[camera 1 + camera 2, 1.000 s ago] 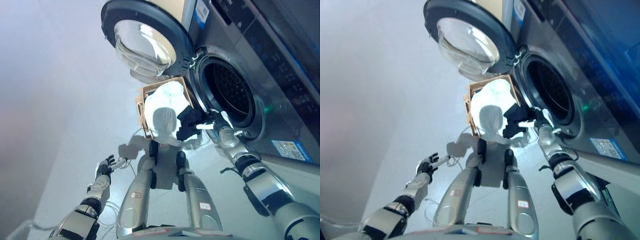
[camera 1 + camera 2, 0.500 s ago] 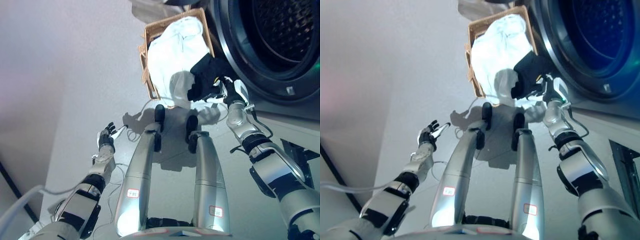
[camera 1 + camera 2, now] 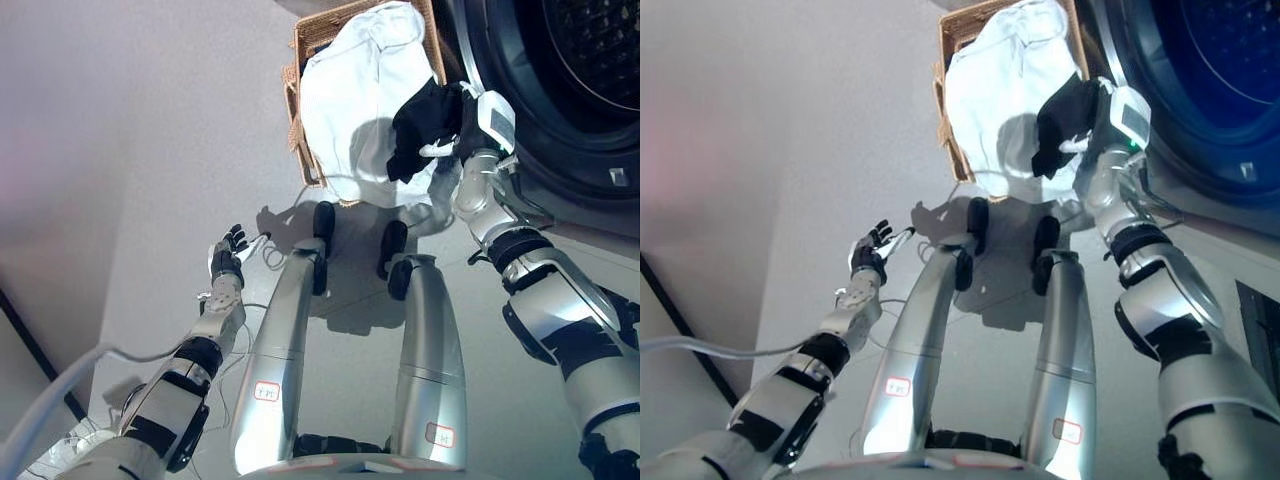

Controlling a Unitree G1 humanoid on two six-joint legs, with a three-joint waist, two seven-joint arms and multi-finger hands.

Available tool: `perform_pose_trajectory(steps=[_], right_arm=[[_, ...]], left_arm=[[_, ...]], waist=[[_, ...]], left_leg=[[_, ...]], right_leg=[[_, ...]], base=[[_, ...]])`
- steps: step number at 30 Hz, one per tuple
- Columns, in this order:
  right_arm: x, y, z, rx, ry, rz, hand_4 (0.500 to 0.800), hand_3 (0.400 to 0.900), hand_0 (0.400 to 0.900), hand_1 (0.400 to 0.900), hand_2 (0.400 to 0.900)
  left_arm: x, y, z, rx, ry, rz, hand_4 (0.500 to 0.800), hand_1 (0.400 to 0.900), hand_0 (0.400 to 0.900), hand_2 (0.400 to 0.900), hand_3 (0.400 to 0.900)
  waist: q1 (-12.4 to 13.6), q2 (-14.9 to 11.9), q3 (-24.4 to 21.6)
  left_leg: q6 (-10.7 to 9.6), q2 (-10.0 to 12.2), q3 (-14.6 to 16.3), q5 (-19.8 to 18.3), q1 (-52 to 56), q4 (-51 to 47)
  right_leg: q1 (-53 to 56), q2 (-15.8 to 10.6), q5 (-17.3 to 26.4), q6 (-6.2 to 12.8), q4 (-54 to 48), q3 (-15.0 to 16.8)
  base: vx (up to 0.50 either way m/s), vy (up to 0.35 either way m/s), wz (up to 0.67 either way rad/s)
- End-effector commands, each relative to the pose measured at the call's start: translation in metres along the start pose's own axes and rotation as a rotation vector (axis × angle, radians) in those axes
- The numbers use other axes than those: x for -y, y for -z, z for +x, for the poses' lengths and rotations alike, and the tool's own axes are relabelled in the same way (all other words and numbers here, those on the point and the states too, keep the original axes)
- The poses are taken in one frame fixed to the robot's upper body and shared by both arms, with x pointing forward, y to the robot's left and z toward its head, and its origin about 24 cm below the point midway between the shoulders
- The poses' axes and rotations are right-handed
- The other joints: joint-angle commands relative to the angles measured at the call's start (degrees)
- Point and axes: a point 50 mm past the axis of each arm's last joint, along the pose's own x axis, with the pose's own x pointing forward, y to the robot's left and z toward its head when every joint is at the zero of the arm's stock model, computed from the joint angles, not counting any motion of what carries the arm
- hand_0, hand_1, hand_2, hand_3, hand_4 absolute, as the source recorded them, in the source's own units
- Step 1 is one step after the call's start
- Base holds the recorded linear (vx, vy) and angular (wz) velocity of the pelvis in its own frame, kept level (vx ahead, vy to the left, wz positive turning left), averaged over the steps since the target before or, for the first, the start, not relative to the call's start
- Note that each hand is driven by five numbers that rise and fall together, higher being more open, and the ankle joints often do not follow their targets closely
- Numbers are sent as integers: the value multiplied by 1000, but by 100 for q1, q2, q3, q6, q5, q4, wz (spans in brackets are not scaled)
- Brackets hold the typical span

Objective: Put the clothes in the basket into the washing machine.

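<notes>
A woven brown wicker basket (image 3: 300, 100), rectangular and open-topped, stood on the pale, smooth floor (image 3: 150, 150) just beside the round opening of the grey metal front-loading washing machine (image 3: 600, 200). Heaped in the basket and spilling over its near rim lay a large, soft white garment (image 3: 355, 110), its cloth rumpled into broad folds. The machine's dark circular door rim (image 3: 520, 150) curved down the right of the scene, and behind it showed the perforated metal drum (image 3: 600, 50), dotted with small holes.

The robot's right hand (image 3: 450, 120) reached up from the lower right to the basket's right side, next to the machine's opening. Its dark fingers were closed around a crumpled black garment (image 3: 420, 120), which hung in limp folds against the white cloth and partly over it. The black garment sat at the basket's edge, outside the drum.

The robot's left hand (image 3: 228, 258) hovered low over the bare floor, well apart from the basket and the machine, on the left of the scene. Its dark fingers, some with white tips, were spread and nearly straight, and it held nothing.
</notes>
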Motion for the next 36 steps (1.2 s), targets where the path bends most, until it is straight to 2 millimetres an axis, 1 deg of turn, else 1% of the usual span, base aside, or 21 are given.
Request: perform_pose_trajectory(steps=[1, 5, 9, 10, 11, 13, 16, 17, 18, 19, 26, 29, 30, 31, 34, 35, 36], right_arm=[[9, -3, 2, 48, 6, 45, 800, 900, 900, 900, 900], [1, 2, 0, 15, -76, 22, 800, 900, 900, 900, 900], [-9, 15, -4, -31, -148, -31, 800, 900, 900, 900, 900], [-16, 22, -9, -58, -192, -48, 800, 900, 900, 900, 900], [-18, 24, -11, -64, -203, -58, 800, 900, 900, 900, 900], [-25, 28, -16, -70, -248, -86, 800, 900, 900, 900, 900], [-30, 30, -19, -64, -284, -109, 800, 900, 900, 900, 900], [-32, 31, -21, -62, -300, -116, 705, 741, 741, 741, 741], [-33, 32, -22, -55, -313, -140, 644, 639, 639, 639, 639], [-32, 32, -21, -51, -312, -149, 500, 400, 400, 400, 400], [-34, 36, -24, -48, -312, -188, 500, 400, 400, 400, 400], [-29, 32, -21, -39, -265, -142, 500, 400, 400, 400, 400], [-24, 26, -18, -30, -216, -77, 500, 400, 400, 400, 400], [-23, 25, -18, -24, -203, -48, 500, 400, 400, 400, 400], [-7, 10, -13, 19, -96, 116, 500, 400, 400, 400, 400], [2, 4, -10, 37, -57, 185, 500, 400, 400, 400, 400], [5, 0, -11, 51, -38, 242, 500, 400, 400, 400, 400]], left_arm=[[-16, 32, -11, -80, -55, 15, 800, 900, 900, 900, 900], [-17, 40, -12, -120, -50, 21, 800, 900, 900, 900, 900], [-19, 46, -13, -152, -53, 22, 800, 900, 900, 900, 900], [-20, 48, -13, -159, -55, 23, 800, 900, 900, 900, 900], [-21, 50, -14, -165, -57, 27, 800, 900, 900, 900, 900], [-23, 51, -14, -167, -56, 32, 800, 900, 900, 900, 900], [-26, 51, -14, -170, -62, 30, 800, 900, 900, 900, 900], [-27, 51, -13, -171, -64, 30, 800, 900, 900, 900, 900], [-27, 51, -13, -171, -63, 32, 800, 900, 900, 900, 900], [-28, 51, -13, -172, -63, 35, 800, 900, 900, 900, 900], [-36, 56, -14, -189, -89, 46, 800, 900, 900, 900, 900], [-42, 58, -15, -200, -116, 42, 800, 900, 900, 900, 900], [-44, 59, -15, -203, -129, 43, 800, 900, 900, 900, 900], [-46, 60, -15, -206, -138, 40, 800, 900, 900, 900, 900], [-54, 61, -16, -212, -177, 20, 800, 900, 900, 900, 900], [-57, 62, -17, -216, -190, 11, 800, 900, 900, 900, 900], [-57, 63, -18, -219, -199, 0, 800, 900, 900, 900, 900]], waist=[[-13, 159, -612], [-3, 115, -655], [11, 90, -661], [18, 95, -621], [17, 90, -638], [27, 90, -654], [34, 77, -685], [29, 66, -720], [23, 59, -729], [24, 54, -738], [6, 4, -704], [-46, -37, -722], [-82, -59, -734], [-101, -77, -732], [-202, -139, -749], [-254, -150, -760], [-297, -163, -758]], left_leg=[[-29, -183, 143, -292, -365, -74], [-41, -217, 131, -270, -565, 53], [-61, -240, 116, -254, -636, 91], [-69, -238, 109, -266, -569, 79], [-69, -234, 107, -268, -591, 94], [-76, -247, 104, -262, -619, 124], [-90, -252, 91, -255, -637, 150], [-97, -262, 87, -227, -692, 152], [-106, -261, 86, -217, -692, 145], [-109, -255, 86, -213, -683, 133], [-134, -240, 82, -184, -545, 70], [-139, -219, 80, -168, -491, 19], [-137, -202, 93, -167, -451, -14], [-135, -193, 105, -167, -422, -33], [-138, -151, 118, -155, -289, -146], [-139, -128, 126, -152, -242, -216], [-140, -112, 137, -147, -189, -273]], right_leg=[[-223, 216, -114, 512, -128, 228], [-431, 175, -119, 508, 24, 226], [-516, 151, -136, 496, 100, 190], [-446, 163, -140, 498, 86, 188], [-468, 159, -147, 493, 109, 182], [-494, 158, -144, 488, 137, 175], [-529, 163, -134, 490, 178, 169], [-589, 154, -118, 491, 196, 172], [-595, 147, -121, 487, 198, 166], [-588, 145, -118, 486, 182, 164], [-470, 155, -76, 496, 130, 157], [-419, 166, -48, 493, 80, 161], [-382, 176, -37, 487, 43, 167], [-353, 185, -23, 487, 16, 178], [-222, 225, 20, 483, -132, 204], [-184, 243, 36, 482, -188, 215], [-138, 261, 49, 479, -251, 234]], base=[[25, -10, 8], [8, -5, 7], [6, -14, 5], [0, 0, 0], [0, 0, 0], [0, 0, 0], [0, 0, 0], [-24, -9, 4], [-25, -9, 4], [0, 0, 0], [-8, -1, -1], [-23, 11, -6], [-16, 19, -12], [-16, 22, -16], [-15, 12, -15], [-14, 15, -16], [-16, 14, -16]])
